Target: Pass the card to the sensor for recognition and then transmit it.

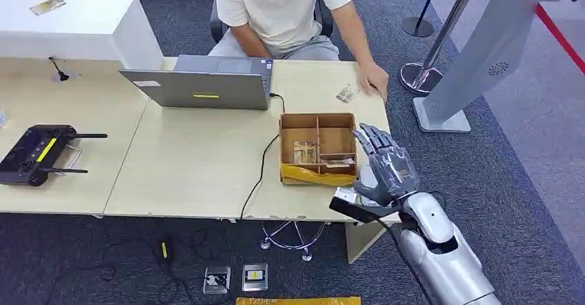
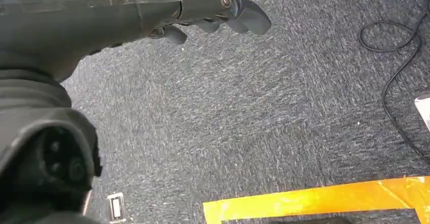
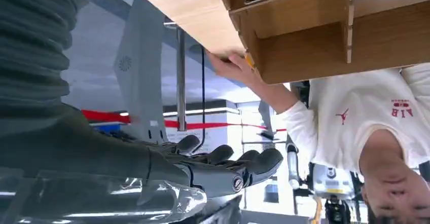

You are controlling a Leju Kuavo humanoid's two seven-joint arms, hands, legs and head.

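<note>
Right hand (image 1: 386,170) is hovering just off the near corner of the divided cardboard box (image 1: 318,148), fingers spread and holding nothing. The cards (image 1: 305,152) are lying flat in the box's compartments, and that looks like the tricky bit: thin flat things against low walls, so big fingers could just push one into a corner or catch the divider and drag the whole box over the tabletop (image 1: 200,160). There's another card (image 1: 347,94) out on the tabletop by the seated person's hand (image 1: 374,81), so reaching across risks bumping them. The laptop (image 1: 200,83) cable (image 1: 259,174) runs beside the box too. Left hand (image 2: 213,16) hangs over the carpet, fingers loosely curled, holding nothing.
</note>
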